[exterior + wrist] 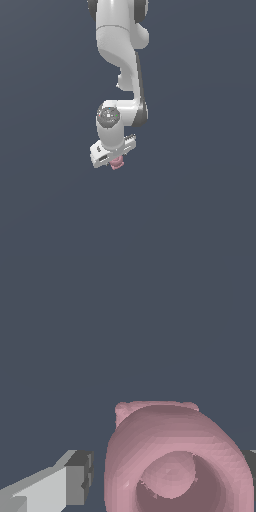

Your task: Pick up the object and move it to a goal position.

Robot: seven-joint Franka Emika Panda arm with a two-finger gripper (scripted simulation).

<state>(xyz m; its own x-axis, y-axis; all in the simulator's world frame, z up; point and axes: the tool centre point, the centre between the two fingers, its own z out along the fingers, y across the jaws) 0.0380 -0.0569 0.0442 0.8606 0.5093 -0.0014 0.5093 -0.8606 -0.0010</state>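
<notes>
Looking at this, you've got the gripper [116, 159] parked right over the little dusty-pink knob [117, 163], which peeks out just under the hand in the exterior view, a bit below the middle of the frame. In the wrist view the knob [175, 461] fills the lower half, ringed round top facing the camera with a small bump in the centre, and it sits between the two fingers [75, 478]: one pad is just beside its flank with a sliver of gap, the other barely shows at the frame edge. So the pincer looks wide open around it, and honestly it's not actually clamped on yet. My guess is this thing is light and rigid, no squish, and the rounded, smooth-looking sides could let it squirt out if you pinch too high on the curve. I'd take it across the widest part of the body, pads square to it, and keep it low rather than near the rim. The surface [200, 200] is a plain flat dark slate-blue everywhere, no texture, no edges, no clutter showing, and no goal marker visible in either view, so plenty of room to move.
</notes>
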